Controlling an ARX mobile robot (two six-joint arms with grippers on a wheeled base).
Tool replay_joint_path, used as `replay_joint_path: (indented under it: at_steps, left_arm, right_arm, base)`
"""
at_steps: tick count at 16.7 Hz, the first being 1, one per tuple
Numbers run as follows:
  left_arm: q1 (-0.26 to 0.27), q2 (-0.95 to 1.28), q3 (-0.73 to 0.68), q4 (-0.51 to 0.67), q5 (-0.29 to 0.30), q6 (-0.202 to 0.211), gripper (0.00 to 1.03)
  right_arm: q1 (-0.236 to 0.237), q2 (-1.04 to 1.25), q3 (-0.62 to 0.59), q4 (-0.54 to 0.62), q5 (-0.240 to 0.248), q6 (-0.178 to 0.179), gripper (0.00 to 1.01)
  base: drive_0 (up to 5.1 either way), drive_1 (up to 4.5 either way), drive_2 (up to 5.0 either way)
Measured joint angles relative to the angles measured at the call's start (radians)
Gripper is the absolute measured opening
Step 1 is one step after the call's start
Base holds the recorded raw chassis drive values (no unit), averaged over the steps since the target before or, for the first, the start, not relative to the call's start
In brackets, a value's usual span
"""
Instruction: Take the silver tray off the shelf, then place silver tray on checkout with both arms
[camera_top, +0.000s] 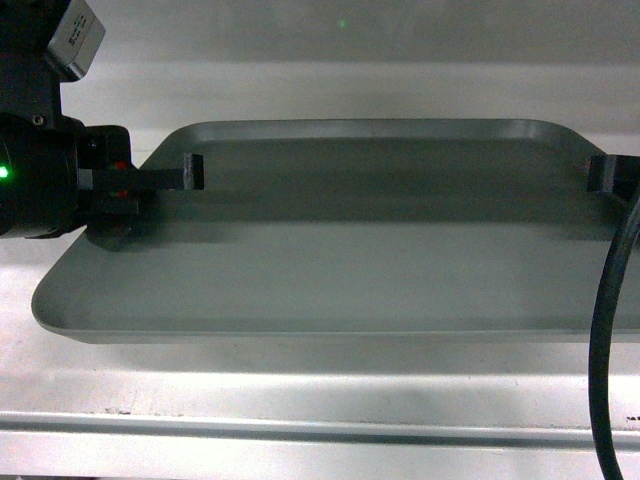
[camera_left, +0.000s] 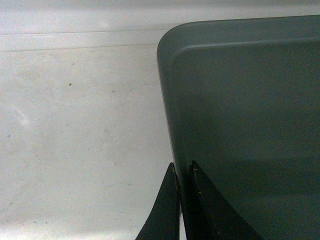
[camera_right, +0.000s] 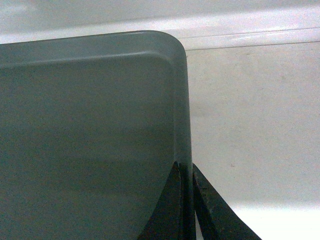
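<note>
The silver tray (camera_top: 350, 260) is sitting over the shelf (camera_top: 300, 420), with the left gripper (camera_left: 182, 172) and right gripper (camera_right: 186, 170) each pinching a side rim. With only 2 thin grips, uneven lifting is risking a tilt or slip

- Head: close, facing forward and slightly down over the silver tray (camera_top: 340, 250) on the shelf (camera_top: 300, 400).
- Wrists: looking along jaws at opposite tray rims, shared with head.

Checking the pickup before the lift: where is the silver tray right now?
In the head view the silver tray fills the middle, over the white shelf, with the left pincer clamped on its left rim and the right pincer on its right rim.
</note>
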Motion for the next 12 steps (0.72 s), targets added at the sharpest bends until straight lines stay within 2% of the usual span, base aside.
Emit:
replay_joint_path:
  at_steps: [12]
  left_arm:
    - [0.0,0.0,0.0,0.004,0.0,0.0,0.03]
  right_arm:
    - [0.0,0.0,0.0,-0.005,0.0,0.003,0.03]
  base:
    - [0.0,0.0,0.0]
